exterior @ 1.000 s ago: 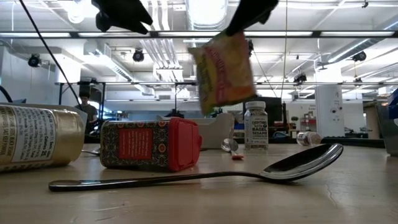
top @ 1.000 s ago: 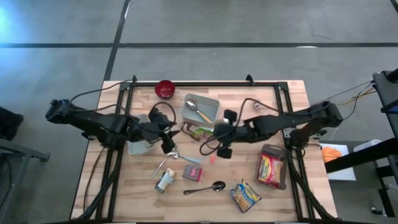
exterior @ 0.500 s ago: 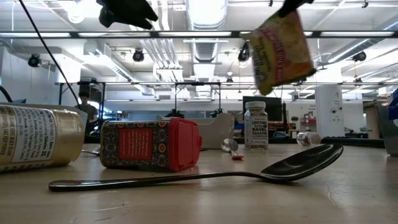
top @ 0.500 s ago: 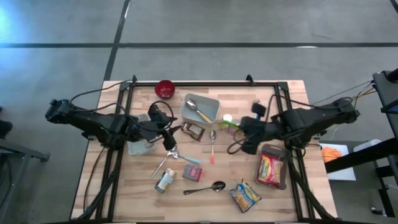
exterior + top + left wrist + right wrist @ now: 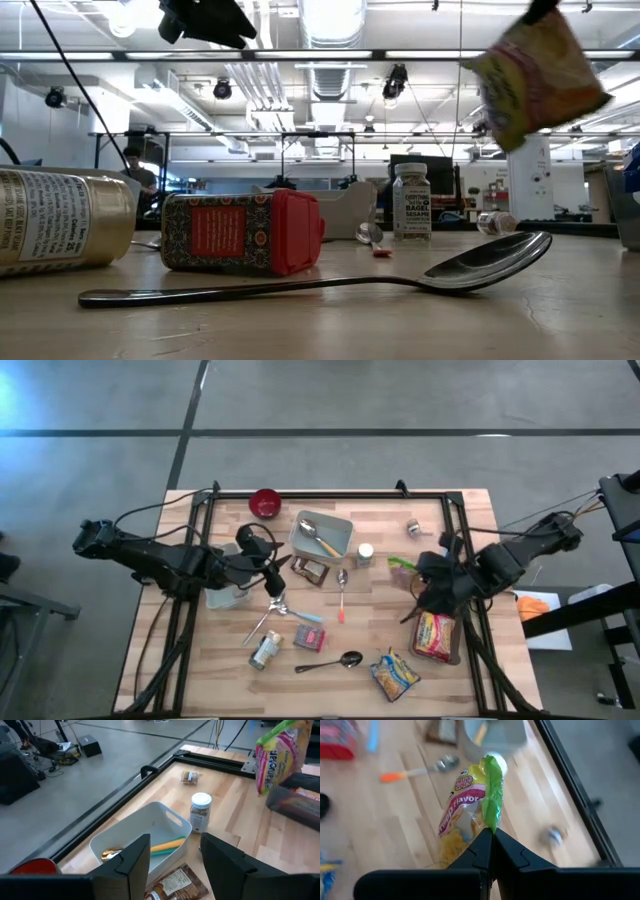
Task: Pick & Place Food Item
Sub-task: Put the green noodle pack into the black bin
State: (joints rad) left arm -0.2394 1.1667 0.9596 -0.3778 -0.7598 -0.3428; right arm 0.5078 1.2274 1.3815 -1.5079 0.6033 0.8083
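Note:
A yellow, pink and green snack packet hangs in the air over the table's right half, with my right gripper shut on it. In the low view the packet floats high at the right, tilted. My left gripper stands open with nothing between its fingers, raised over the table's left-centre, looking toward a white tray. My right gripper pinches the packet's green sealed edge between its two shut fingers. The fingers slant downward from the table's right side. The packet is lifted clear of the table and hangs tilted beyond the fingertips.
The white tray holds a spoon, with a red bowl behind it and a small jar beside it. A dark bin with a noodle packet stands at right. Spoons, a red box and a can lie near the front.
My right gripper has swung from the table's middle toward its right edge and risen a little, carrying the snack packet, which stays clear of the table. Its wrist has turned on the way. My left gripper has tipped slightly in place.

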